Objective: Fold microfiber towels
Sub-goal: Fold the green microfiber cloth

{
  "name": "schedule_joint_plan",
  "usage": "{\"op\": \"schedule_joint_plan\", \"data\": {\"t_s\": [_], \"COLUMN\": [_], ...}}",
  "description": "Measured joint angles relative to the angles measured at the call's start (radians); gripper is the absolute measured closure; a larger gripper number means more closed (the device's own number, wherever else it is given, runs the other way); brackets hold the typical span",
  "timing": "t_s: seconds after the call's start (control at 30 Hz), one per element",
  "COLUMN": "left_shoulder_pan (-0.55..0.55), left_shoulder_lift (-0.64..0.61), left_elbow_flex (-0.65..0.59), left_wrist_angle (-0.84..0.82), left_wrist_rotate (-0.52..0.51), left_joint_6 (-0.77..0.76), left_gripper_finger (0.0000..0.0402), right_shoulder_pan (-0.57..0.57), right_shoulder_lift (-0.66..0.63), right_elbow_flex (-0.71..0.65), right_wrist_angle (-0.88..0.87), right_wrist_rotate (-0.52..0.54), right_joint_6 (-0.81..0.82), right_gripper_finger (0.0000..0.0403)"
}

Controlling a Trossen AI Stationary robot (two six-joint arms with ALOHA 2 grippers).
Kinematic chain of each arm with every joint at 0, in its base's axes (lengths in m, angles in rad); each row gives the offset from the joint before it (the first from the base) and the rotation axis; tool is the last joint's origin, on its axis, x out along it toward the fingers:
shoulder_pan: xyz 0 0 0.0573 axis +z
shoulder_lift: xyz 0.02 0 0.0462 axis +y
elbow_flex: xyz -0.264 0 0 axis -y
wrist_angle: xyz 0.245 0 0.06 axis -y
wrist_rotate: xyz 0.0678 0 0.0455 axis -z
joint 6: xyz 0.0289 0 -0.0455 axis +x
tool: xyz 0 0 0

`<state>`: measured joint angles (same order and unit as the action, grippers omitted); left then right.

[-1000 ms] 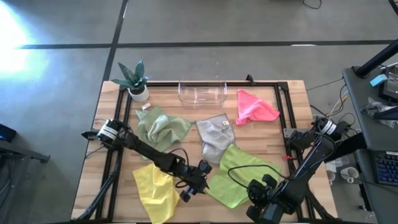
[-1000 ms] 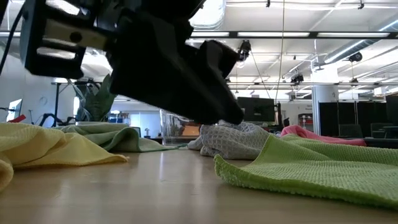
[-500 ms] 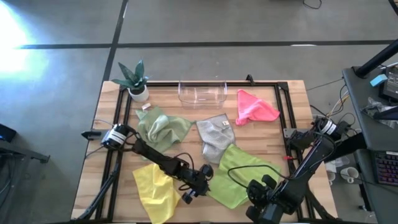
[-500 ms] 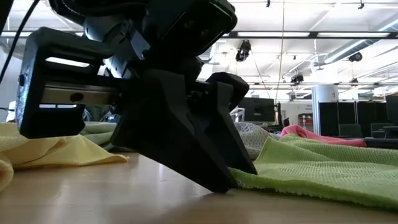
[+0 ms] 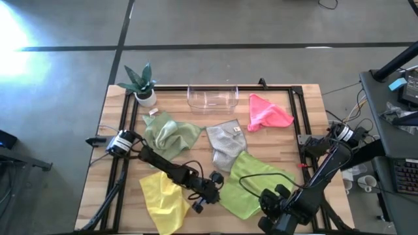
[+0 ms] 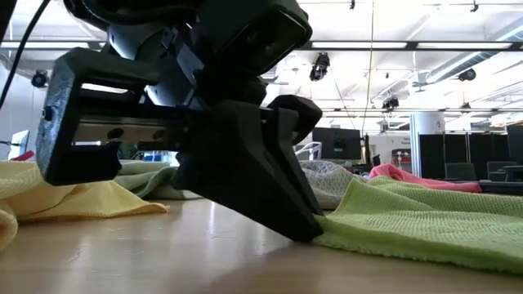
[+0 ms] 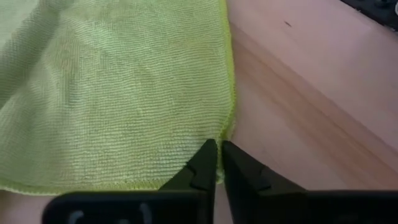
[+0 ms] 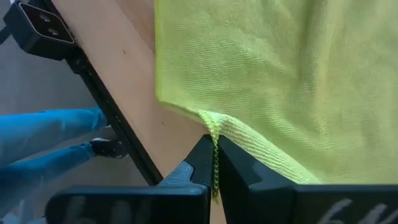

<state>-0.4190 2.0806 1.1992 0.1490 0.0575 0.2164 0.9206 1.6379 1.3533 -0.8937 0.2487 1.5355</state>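
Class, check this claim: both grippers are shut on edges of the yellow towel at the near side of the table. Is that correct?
Not quite. Both the left gripper and the right gripper are shut on the lime green towel, as both wrist views show; the yellow towel lies untouched beside it.

No text, brand, number or sign can be read in any view. The grey towel [image 5: 226,142] carries a small white tag and the sage green towel [image 5: 168,134] another, but any print on them cannot be made out.
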Motion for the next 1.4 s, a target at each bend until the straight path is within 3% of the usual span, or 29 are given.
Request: {"op": "schedule_joint_plan", "data": {"t_s": [0.23,0.57,0.83,1.1,1.4], "left_shoulder_pan": [-0.003,-0.008,-0.003,0.046,0.11], "left_shoulder_lift": [-0.075,-0.316,-0.48,-0.407,-0.246], "left_elbow_flex": [-0.005,-0.004,-0.004,-0.007,0.085], "left_wrist_angle": [-0.114,-0.417,-0.461,-0.377,-0.314], "left_wrist_rotate": [-0.009,-0.003,-0.027,-0.141,-0.18], "left_joint_6": [-0.002,-0.007,-0.08,-0.082,-0.082], "left_gripper_finger": [0.04,0.0401,0.0401,0.0401,0.0402], "right_shoulder_pan": [0.028,0.077,0.087,0.089,0.115], "right_shoulder_lift": [0.0,0.0,0.0,0.0,0.012], "right_elbow_flex": [0.001,0.001,0.002,0.002,-0.002], "right_wrist_angle": [0.114,0.346,0.396,0.255,0.118], "right_wrist_rotate": [-0.029,-0.029,-0.007,0.015,0.012], "right_joint_6": [0.05,0.124,0.155,0.293,0.518], "right_gripper_finger": [0.0394,0.0394,0.0394,0.0394,0.0394]}}
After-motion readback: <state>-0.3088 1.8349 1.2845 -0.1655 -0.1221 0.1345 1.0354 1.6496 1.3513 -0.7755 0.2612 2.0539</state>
